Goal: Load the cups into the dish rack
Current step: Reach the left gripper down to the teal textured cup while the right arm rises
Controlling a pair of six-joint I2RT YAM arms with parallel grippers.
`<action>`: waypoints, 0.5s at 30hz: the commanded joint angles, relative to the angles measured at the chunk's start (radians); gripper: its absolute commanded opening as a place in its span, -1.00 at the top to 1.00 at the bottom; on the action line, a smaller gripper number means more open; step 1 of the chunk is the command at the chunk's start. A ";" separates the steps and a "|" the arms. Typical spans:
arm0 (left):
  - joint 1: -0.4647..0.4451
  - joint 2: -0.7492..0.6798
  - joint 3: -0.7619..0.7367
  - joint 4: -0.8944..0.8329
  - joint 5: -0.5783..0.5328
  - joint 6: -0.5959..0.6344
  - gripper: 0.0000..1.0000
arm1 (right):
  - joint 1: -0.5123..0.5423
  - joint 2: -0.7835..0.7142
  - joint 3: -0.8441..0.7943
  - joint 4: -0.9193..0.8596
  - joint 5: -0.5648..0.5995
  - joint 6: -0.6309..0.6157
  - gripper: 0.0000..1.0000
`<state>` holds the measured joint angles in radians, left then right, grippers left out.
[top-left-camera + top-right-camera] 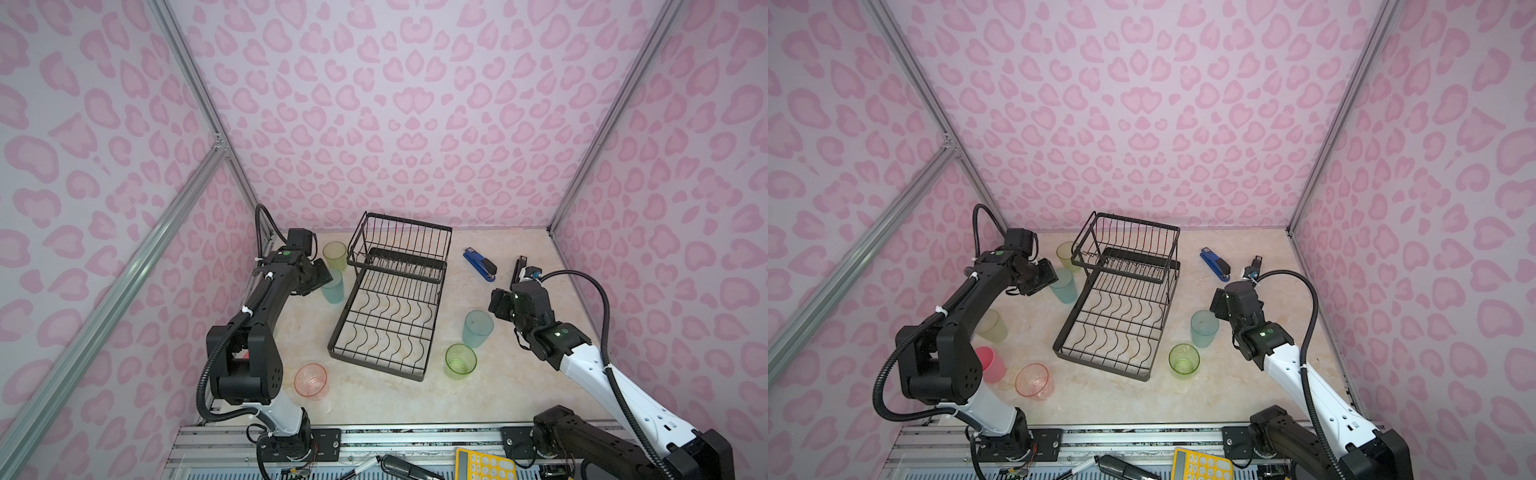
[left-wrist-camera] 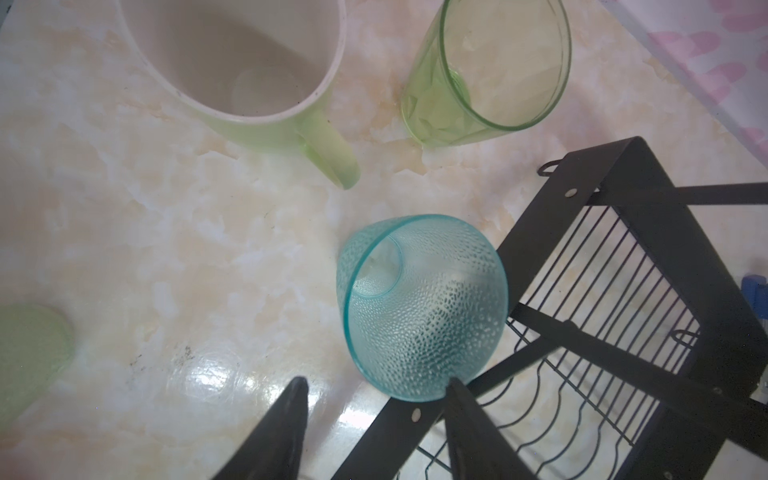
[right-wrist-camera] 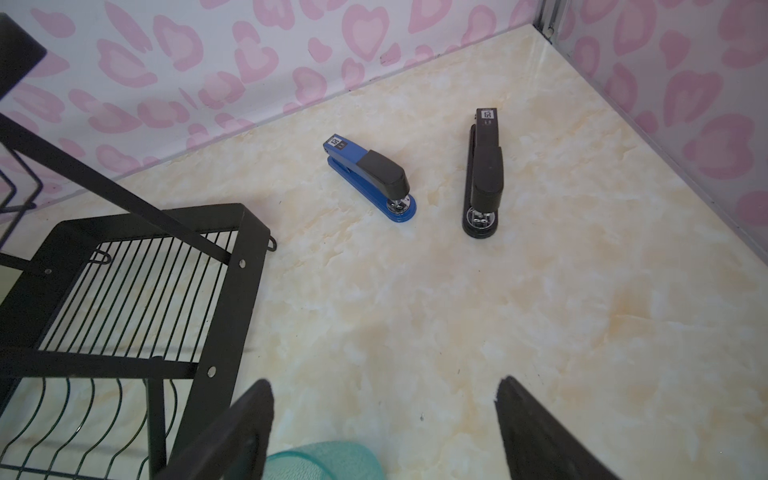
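- The left gripper (image 2: 376, 382) has its fingers partly apart and clamped on nothing.
- The dimpled blue cup (image 2: 419, 307) stands upright on the table (image 2: 166, 232), just beside the dish rack (image 1: 399, 254).
- This cup lies ahead of the fingertips, not between them. One fingertip (image 2: 459, 399) seems to touch its rim, though the close view leaves that unsure. The opposite finger is clear of it.
- The right gripper (image 3: 385, 382) is spread wide and holds nothing.
- The other blue cup (image 3: 328, 459) stands on the table, lower than the right gripper's fingers and not between them.

rack (image 1: 374, 366) centre; cups (image 1: 478, 328) either side; staplers (image 1: 480, 264) rear right
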<state>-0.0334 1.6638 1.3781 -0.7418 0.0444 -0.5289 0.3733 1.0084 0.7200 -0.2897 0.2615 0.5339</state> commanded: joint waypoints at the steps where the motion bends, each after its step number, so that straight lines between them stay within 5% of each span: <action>1: 0.000 0.022 0.009 -0.014 -0.022 0.017 -0.05 | 0.003 0.001 -0.002 -0.005 -0.009 -0.012 -0.67; 15: 0.005 0.100 0.019 0.034 -0.061 0.024 0.20 | 0.018 0.029 -0.004 0.043 -0.029 -0.018 -0.66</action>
<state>-0.0299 1.7477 1.3853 -0.7273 -0.0006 -0.5125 0.3862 1.0340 0.7101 -0.2737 0.2348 0.5293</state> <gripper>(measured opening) 0.403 0.827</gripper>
